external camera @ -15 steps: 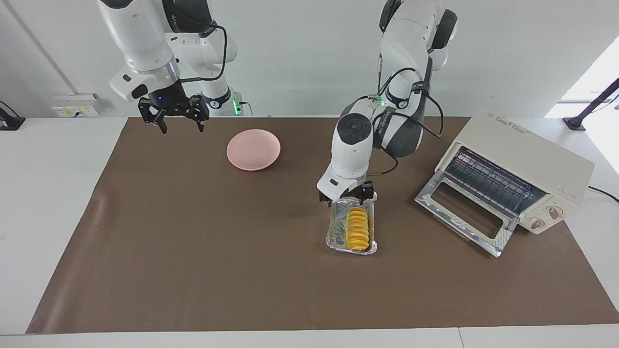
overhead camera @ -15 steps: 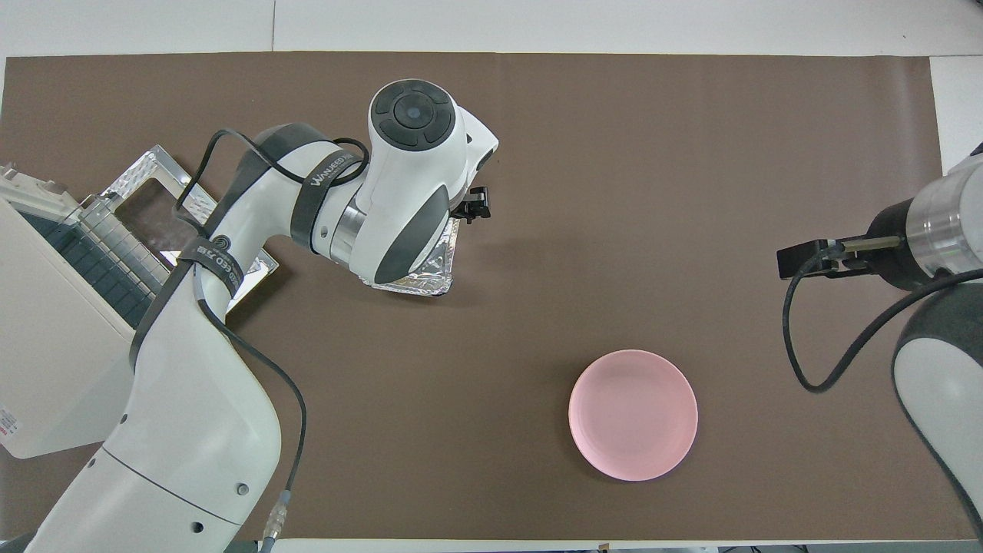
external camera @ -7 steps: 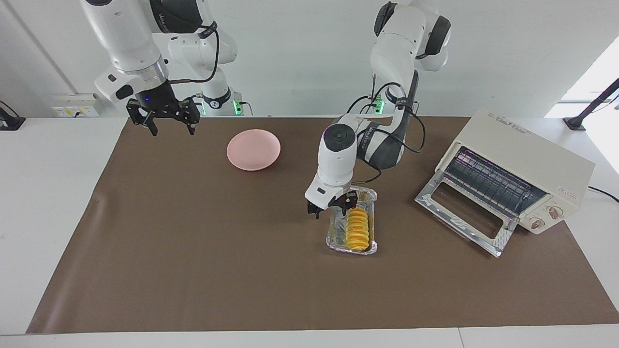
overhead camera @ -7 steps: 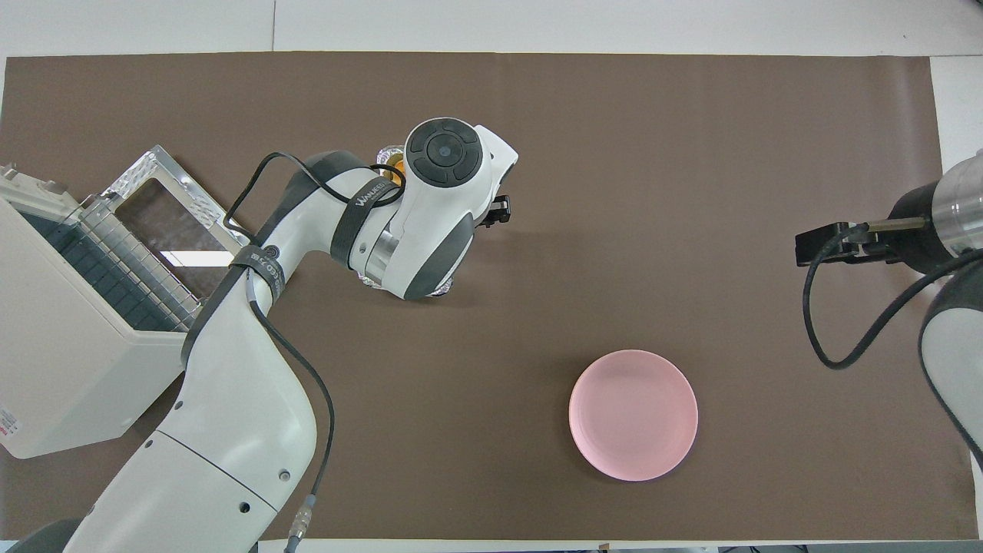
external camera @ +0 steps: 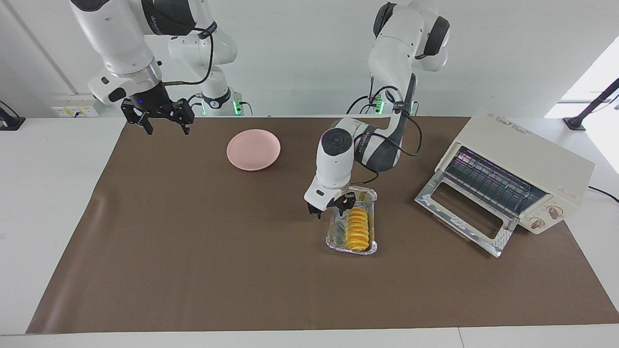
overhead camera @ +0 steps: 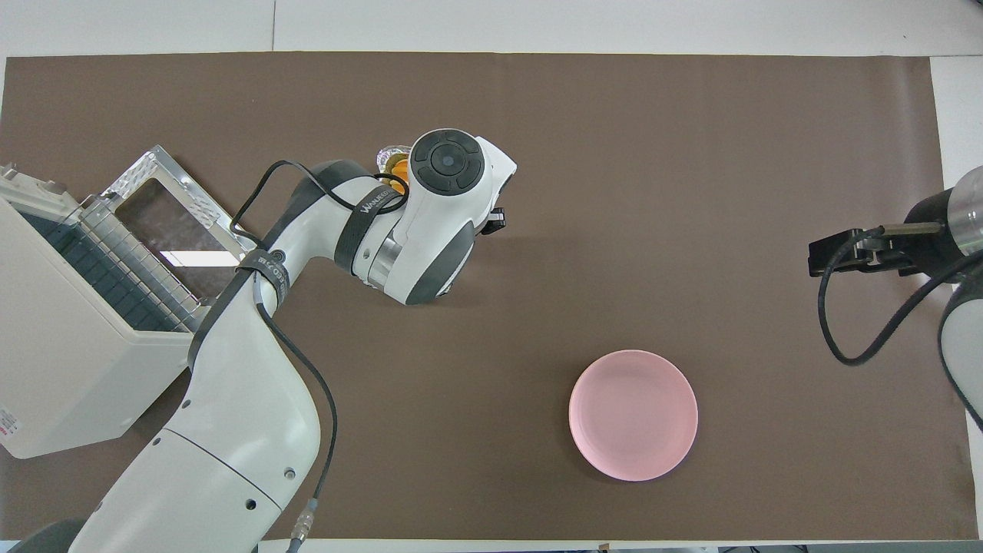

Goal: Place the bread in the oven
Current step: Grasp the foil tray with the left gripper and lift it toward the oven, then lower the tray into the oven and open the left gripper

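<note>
One ridged yellow-orange loaf of bread is lying in one crinkled foil tray, directly under the left gripper, which is hanging at the tray's rim nearest the robots; whether it is clenched I cannot tell. One boxy cream oven is standing toward the left arm's end of the brown surface, glass door dropped open. One round pink plate is sitting between the grippers. The right gripper is waiting spread wide over the right arm's end of the surface.
</note>
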`<state>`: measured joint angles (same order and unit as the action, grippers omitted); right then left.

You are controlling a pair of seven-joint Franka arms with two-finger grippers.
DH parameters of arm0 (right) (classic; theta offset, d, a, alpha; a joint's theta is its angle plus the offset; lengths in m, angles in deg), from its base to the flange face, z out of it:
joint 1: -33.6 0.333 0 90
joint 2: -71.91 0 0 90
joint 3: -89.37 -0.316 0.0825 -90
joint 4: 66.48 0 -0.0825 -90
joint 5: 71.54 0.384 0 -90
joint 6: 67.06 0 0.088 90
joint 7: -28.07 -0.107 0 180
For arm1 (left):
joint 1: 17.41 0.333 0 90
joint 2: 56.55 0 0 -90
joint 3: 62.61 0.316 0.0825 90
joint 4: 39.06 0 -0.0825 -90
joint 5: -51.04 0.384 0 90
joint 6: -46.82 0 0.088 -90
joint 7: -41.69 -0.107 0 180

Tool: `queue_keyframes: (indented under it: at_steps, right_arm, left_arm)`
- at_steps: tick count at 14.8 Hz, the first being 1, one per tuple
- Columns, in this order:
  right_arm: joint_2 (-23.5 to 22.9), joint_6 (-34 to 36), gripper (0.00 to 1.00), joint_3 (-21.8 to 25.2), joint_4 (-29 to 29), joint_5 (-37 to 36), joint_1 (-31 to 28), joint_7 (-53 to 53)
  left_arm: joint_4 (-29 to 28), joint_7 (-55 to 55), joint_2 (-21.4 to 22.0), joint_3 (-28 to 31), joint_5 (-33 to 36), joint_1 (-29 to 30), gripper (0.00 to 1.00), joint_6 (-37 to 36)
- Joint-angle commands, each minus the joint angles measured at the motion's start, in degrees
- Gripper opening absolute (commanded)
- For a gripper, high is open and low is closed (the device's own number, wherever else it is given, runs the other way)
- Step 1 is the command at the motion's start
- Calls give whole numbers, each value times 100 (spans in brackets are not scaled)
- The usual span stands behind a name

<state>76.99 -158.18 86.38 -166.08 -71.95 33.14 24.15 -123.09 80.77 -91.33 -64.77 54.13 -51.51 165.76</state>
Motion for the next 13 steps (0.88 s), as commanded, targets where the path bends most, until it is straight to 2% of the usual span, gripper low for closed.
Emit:
queue_keyframes:
  at_steps: [1,4,7,9,11,13]
  right_arm:
    - [10,77,100,-70,28,6,-112,155]
    - [19,94,100,-70,28,-3,-112,155]
    - [19,94,100,-70,28,-3,-112,155]
    - [19,94,100,-70,28,6,-112,155]
    - [19,94,100,-70,28,6,-103,164]
    - [19,94,100,-70,28,6,-112,163]
  left_arm:
    - [-184,100,130,67,-53,-9,0,138]
    - [61,100,121,102,-465,79,0,-194]
    - [781,109,103,181,-660,280,0,-1256]
    - [941,109,374,348,-739,500,0,-1889]
    - [942,109,647,506,-705,755,0,-2225]
    - [941,161,727,917,-678,818,0,-2568]
